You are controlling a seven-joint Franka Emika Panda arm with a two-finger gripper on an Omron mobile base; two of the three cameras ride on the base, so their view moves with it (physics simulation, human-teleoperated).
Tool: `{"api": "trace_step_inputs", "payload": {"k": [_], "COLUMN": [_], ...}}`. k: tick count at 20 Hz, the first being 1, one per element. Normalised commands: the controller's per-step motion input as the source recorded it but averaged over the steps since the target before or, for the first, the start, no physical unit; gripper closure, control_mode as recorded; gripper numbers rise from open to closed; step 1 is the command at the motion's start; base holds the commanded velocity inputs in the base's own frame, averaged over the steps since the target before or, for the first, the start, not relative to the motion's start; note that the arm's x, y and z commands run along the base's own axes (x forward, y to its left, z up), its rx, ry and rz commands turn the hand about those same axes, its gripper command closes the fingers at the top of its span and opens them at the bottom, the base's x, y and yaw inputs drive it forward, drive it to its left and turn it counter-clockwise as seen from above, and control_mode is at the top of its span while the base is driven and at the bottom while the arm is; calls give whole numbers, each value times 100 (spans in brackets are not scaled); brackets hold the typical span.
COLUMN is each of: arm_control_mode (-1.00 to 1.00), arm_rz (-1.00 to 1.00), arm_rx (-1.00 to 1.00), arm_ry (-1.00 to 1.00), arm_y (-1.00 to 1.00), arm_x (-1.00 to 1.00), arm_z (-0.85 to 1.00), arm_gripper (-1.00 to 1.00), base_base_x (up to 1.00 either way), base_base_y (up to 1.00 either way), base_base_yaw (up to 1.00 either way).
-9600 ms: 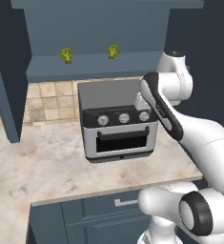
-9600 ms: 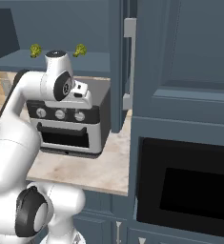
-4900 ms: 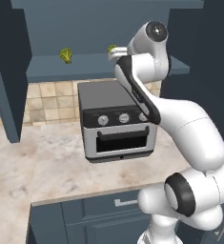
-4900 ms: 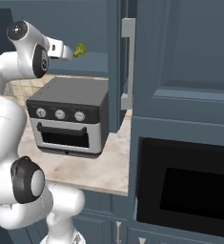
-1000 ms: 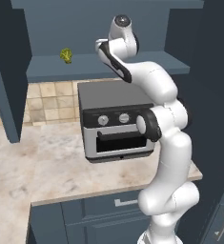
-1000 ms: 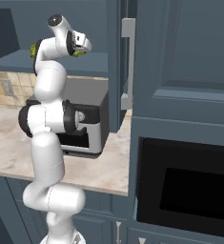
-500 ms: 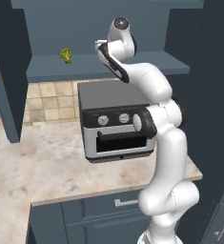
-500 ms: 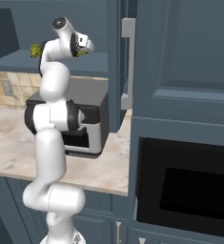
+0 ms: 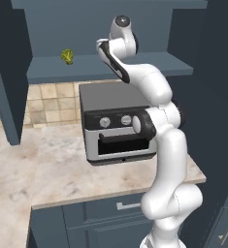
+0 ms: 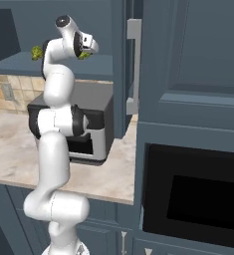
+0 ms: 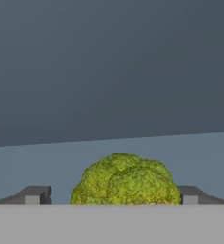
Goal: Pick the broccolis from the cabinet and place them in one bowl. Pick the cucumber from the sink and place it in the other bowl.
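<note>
Two yellow-green broccolis sit on the open shelf of the dark blue-grey cabinet [image 9: 149, 65]. One broccoli [image 9: 67, 56] [image 10: 37, 52] rests at the shelf's left. The other broccoli [image 11: 127, 183] [image 10: 83, 55] lies right between my gripper's [image 11: 112, 198] [image 10: 88, 50] dark fingertips [image 11: 35, 195], which stand apart on either side of it without touching. The gripper is open. My arm stretches up from the base to shelf height. The cucumber, the sink and both bowls are out of view.
A grey toaster oven [image 9: 115, 126] stands on the marble counter [image 9: 38, 174] directly below the shelf. The cabinet's open door [image 10: 133, 60] with its long bar handle hangs right of the hand. A built-in black oven [image 10: 198, 199] fills the tall unit on the right.
The hand has crept forward along the shelf, bringing the right broccoli between the fingers. The jaws have stayed open, and the left broccoli has not moved.
</note>
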Motion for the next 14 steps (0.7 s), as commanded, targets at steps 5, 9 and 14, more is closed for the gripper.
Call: {"api": "trace_step_inputs", "payload": {"k": [5, 9, 14], "arm_control_mode": [-100, -100, -100], "arm_rz": [0, 0, 0], "arm_rx": [0, 0, 0], "arm_ry": [0, 0, 0], "arm_y": [0, 0, 0], "arm_x": [0, 0, 0], "arm_z": [-11, -21, -16], "arm_gripper": [-100, -100, -100], "base_base_x": [0, 0, 0], "base_base_y": [0, 0, 0], "base_base_yaw": [0, 0, 0]}}
